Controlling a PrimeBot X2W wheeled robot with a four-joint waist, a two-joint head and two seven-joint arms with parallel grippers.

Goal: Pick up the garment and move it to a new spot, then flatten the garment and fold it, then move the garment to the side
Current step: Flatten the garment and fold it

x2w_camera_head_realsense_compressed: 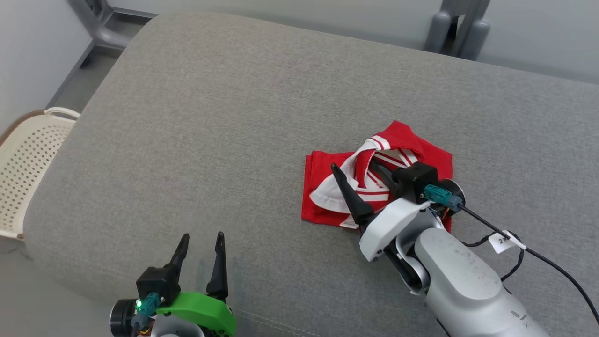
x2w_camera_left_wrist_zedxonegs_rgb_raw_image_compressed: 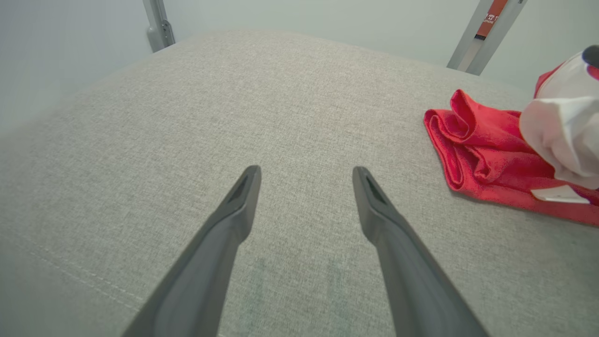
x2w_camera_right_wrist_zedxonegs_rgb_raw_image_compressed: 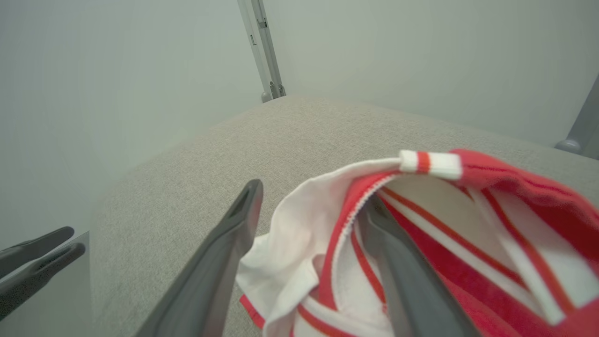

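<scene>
The bench (x2w_camera_head_realsense_compressed: 187, 140) is a wide pad covered in grey woven cloth, with rounded edges and a stitched seam near its front. On it, right of centre, lies a crumpled red garment (x2w_camera_head_realsense_compressed: 318, 173) (white collar, red stripes).

Wide bare grey cushion (x2w_camera_head_realsense_compressed: 210, 117) ahead of the left gripper (x2w_camera_head_realsense_compressed: 202, 235), free passage right across. To the right, the bunched red-and-white garment (x2w_camera_head_realsense_compressed: 323, 171) blocks the way, collar fabric lying between the right gripper (x2w_camera_head_realsense_compressed: 354, 166) fingers. A perforated basket (x2w_camera_head_realsense_compressed: 28, 159) flanks the cushion's left edge.
</scene>
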